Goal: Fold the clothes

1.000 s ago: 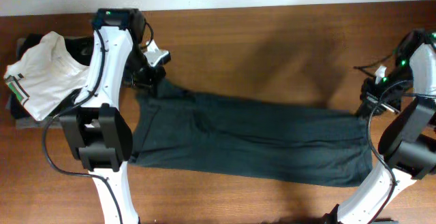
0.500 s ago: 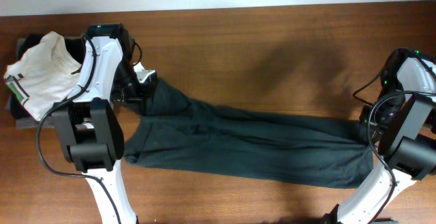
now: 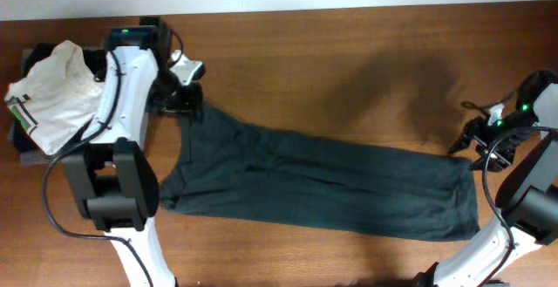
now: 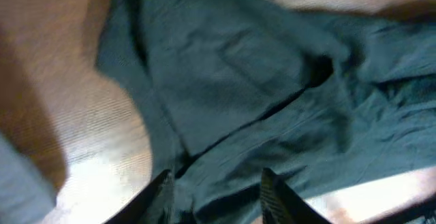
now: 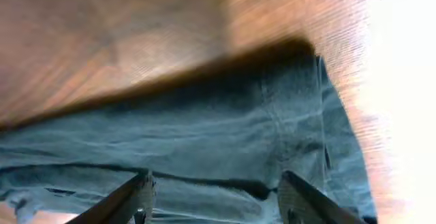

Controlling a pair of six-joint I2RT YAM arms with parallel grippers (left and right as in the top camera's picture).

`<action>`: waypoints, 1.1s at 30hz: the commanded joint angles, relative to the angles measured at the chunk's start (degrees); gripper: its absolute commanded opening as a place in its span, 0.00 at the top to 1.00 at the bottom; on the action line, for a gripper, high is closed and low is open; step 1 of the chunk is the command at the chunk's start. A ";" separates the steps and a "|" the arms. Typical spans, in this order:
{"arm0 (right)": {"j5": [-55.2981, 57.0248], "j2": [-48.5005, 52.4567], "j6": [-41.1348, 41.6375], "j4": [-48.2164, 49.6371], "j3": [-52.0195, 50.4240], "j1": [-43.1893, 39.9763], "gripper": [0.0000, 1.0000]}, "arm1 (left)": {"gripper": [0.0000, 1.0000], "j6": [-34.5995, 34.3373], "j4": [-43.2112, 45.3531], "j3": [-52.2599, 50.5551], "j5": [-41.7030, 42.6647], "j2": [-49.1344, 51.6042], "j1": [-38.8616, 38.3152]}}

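Dark green pants lie flat on the desk. The left tool and right tool hang open over them.

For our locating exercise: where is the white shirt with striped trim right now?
Overhead view: the white shirt lies crumpled on darker pieces at the table's left end, beside the left arm, apart from the dark grey-green garment.

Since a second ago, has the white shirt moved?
No. The white shirt lies in the same spot at the far-left corner of the table, on the dark clothes under it.
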 commanded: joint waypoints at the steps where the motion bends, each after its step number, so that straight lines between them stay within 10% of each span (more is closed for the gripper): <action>1: 12.87 -1.07 7.74 7.37 -10.08 0.09 0.34 | 0.55 1.03 0.44 -0.11 0.31 -1.31 -0.55; 3: 10.16 -1.07 7.80 12.94 -16.24 0.55 0.38 | 0.55 1.03 0.68 -0.11 0.33 -1.31 -0.55; 5: 4.57 -1.07 9.33 21.66 -20.46 1.49 0.91 | 0.54 1.03 1.11 -0.11 0.13 -1.31 -0.55; 6: 4.33 -1.07 12.11 26.58 -20.48 1.62 0.96 | 0.54 1.03 1.36 -0.11 0.11 -1.31 -0.55; 10: 2.71 -1.07 12.90 47.50 -19.58 1.62 0.96 | 0.54 1.01 5.51 -0.11 -2.21 -1.31 -0.55; 12: -0.90 -1.11 10.08 45.35 -15.58 1.55 0.50 | 0.50 0.98 6.86 -0.11 0.26 -1.31 -0.57; 13: -1.64 -1.57 8.98 39.06 -10.88 1.09 0.45 | 0.50 1.03 6.75 -0.39 5.49 -1.31 -0.96; 22: -9.01 -27.65 6.82 10.01 4.39 0.17 0.42 | 0.39 10.16 25.46 -21.81 12.02 -1.20 -13.20; 26: -8.94 -30.56 6.82 8.41 4.37 0.15 0.42 | 0.90 11.37 25.00 -22.38 13.46 -1.11 -17.62; 30: -8.92 -30.56 6.82 8.33 4.39 0.15 0.41 | 1.00 11.37 13.27 -16.98 17.81 -1.14 -18.08; 33: -8.50 -30.56 6.82 8.39 4.37 0.15 0.41 | 0.89 10.91 4.50 -16.81 21.38 -1.11 -20.55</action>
